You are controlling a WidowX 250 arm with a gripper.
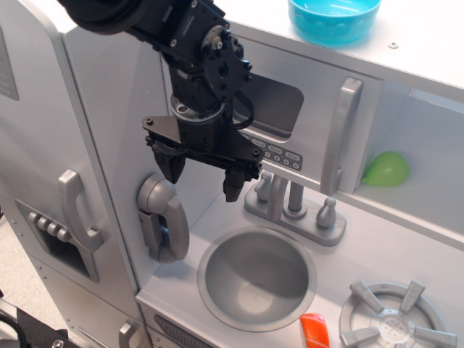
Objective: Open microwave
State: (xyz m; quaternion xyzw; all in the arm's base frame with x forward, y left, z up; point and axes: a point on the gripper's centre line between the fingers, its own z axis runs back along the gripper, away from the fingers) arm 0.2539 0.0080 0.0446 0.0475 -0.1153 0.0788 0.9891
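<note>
- A grey toy kitchen fills the view; its tabletop [406, 250] holds a round sink [257, 279] and a burner [395, 322].
- The microwave [319, 130] sits above the faucet [293, 206], under the top shelf, its door closed with the silver handle [341, 134] at the door's right edge.
- The tool [203, 177] hangs in front of the microwave's left part, fingers spread and empty, well left of the handle.
- Nearby: a blue bowl [333, 18] on the shelf, a green object [386, 168] right of the door, a wall phone [163, 217], an orange piece [314, 330], the fridge door [43, 174].
- The button labels are too small to read.
</note>
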